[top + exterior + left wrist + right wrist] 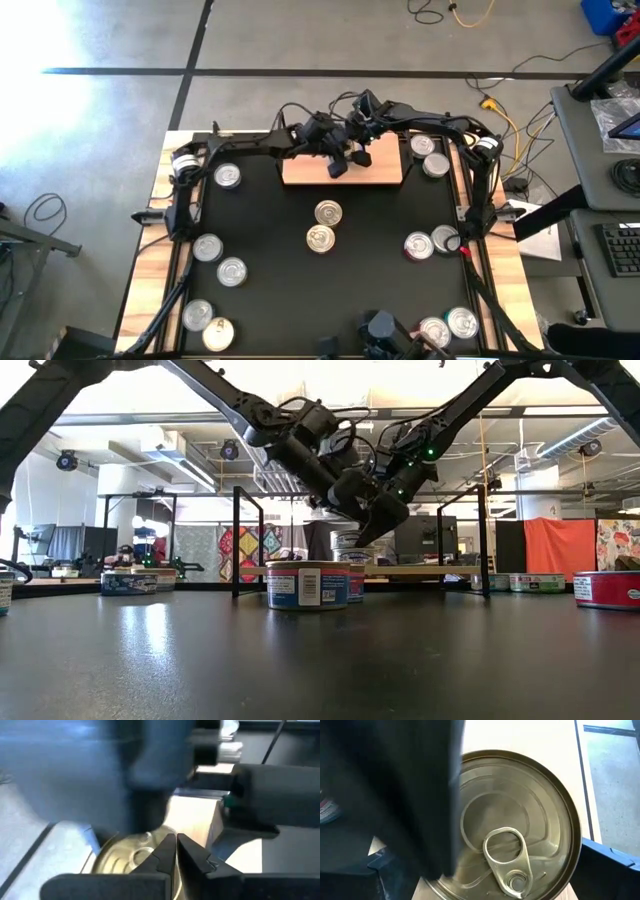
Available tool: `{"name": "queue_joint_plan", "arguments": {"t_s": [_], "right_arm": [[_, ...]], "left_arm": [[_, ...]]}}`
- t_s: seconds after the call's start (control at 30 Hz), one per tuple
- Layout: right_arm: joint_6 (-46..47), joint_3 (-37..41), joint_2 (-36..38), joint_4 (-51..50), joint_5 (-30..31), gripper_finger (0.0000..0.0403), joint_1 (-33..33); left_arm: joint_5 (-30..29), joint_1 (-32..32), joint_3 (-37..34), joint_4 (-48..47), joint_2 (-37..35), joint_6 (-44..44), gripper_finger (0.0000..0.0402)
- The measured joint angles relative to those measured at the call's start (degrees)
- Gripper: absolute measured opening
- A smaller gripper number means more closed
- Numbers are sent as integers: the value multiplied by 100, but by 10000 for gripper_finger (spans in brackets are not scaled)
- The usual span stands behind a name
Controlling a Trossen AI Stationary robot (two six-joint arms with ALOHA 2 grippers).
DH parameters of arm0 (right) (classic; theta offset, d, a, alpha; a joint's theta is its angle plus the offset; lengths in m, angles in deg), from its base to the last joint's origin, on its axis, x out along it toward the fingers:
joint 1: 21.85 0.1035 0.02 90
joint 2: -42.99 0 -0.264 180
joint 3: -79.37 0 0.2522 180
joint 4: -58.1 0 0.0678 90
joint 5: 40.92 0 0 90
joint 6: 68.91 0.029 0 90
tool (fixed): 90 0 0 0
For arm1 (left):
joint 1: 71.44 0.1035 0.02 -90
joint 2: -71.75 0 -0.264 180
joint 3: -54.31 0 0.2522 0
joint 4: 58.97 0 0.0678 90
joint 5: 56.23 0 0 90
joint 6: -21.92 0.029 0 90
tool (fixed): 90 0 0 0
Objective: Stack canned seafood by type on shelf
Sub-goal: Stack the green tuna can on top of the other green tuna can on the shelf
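- Both grippers meet above the wooden shelf (343, 170) at the table's far edge.
- The left gripper (175, 851) has its jaws pressed together, just over a gold-lidded tin (512, 825) on the shelf.
- The right gripper (362, 150) straddles that tin, jaws spread wide.
- Other tins (321, 238) lie scattered around the shelf.

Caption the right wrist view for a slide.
Right gripper straddling a gold-lidded round metal tin with a pull-ring, standing on another tin on the light-wood shelf board, fingers wide apart.
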Motion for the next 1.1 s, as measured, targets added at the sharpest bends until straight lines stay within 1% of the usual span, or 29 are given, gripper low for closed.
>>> {"name": "queue_joint_plan", "arguments": {"t_s": [0.17, 0.23, 0.27, 0.37, 0.5, 0.6, 0.67, 0.8, 0.93, 1.1], "right_arm": [[5, 0, 0, -10, -4, 400, 0], [2, 0, 0, -12, -2, 400, 0], [2, 0, 0, -9, -1, 400, 0], [21, 0, 0, 3, 0, 400, 1], [126, 0, 0, 5, 4, 400, 2], [254, 0, 12, -17, 17, 400, 2], [276, 0, 43, -93, 32, 400, 16], [194, 2, 119, -283, 100, 400, 37], [142, 2, 166, -488, 355, 400, 42], [130, 2, 170, -563, 361, 400, 50]], "left_arm": [[49, 1, -970, 1656, -529, -378, 1], [44, 7, -1228, 2084, -581, -505, 1], [33, 24, -1275, 2135, -581, -560, 1], [-97, 74, -1204, 2050, -442, -754, 1], [-127, 134, -684, 1142, -5, -788, 1], [-122, 130, -281, 897, 248, -783, 1], [-92, 123, -135, 728, 308, -782, 1], [-74, 121, -175, 800, 327, -819, 1], [-82, 123, -207, 858, 321, -845, 1], [-81, 120, -221, 965, 403, -886, 1]]}}
